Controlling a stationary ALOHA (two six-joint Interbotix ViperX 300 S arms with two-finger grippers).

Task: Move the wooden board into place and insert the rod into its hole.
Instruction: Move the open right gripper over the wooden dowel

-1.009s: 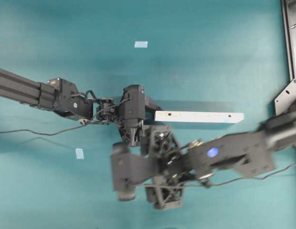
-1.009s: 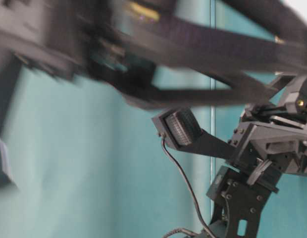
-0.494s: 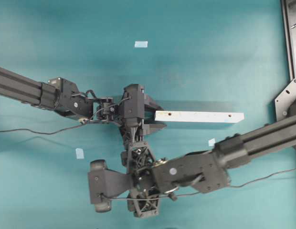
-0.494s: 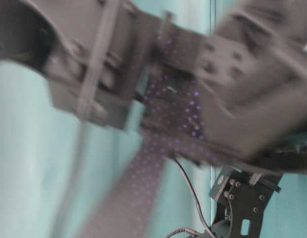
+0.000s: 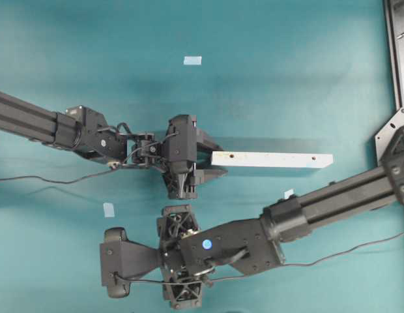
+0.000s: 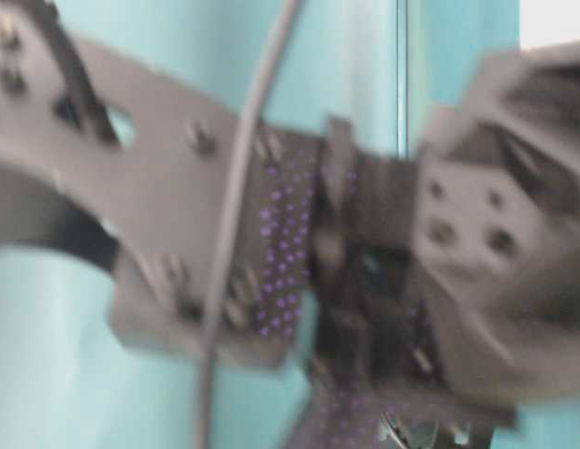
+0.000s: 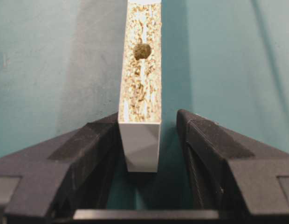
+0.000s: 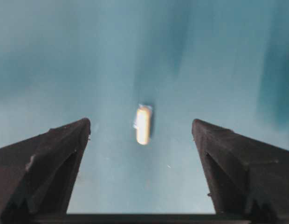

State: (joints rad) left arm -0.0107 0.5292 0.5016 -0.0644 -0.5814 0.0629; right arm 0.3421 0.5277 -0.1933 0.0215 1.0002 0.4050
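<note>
Left hand [image 5: 201, 158], at nine o'clock of the overhead view: open around the near end of the long, pale whitish wooden board [image 5: 272, 159]. Board turned on its long edge, standing between the open black fingers [image 7: 95, 144], raw chipboard edge facing up in the left wrist view with a dark round hole [image 7: 142, 51] showing at twelve o'clock. Contact clear on the left finger; an open gap on the right side, so no pinch, judged from the wrist view. Rest of the board stretching toward three o'clock over the teal worktop [image 5: 287, 78], a small dark hole near each end.

Slightly left and lower, at six o'clock overhead: right hand [image 5: 115, 270], fingers wide apart and holding nothing. Between those fingers in the right wrist view, a tiny cream-beige cylindrical rod [image 8: 143, 124] lying flat on the worktop, well apart from both fingertips [image 8: 70, 140]. Table-level view too blurred to read.

Step in hand, as a judgement: board not gripped, rod pickup about to begin. Next move: lower the right hand straight over the rod, centre it, close gently across its short body, then lift and carry it toward the upward-facing hole, aligning rod axis with hole before pressing in. Small pale-blue tape patches [image 5: 192, 60] at twelve and eight o'clock left alone.
</note>
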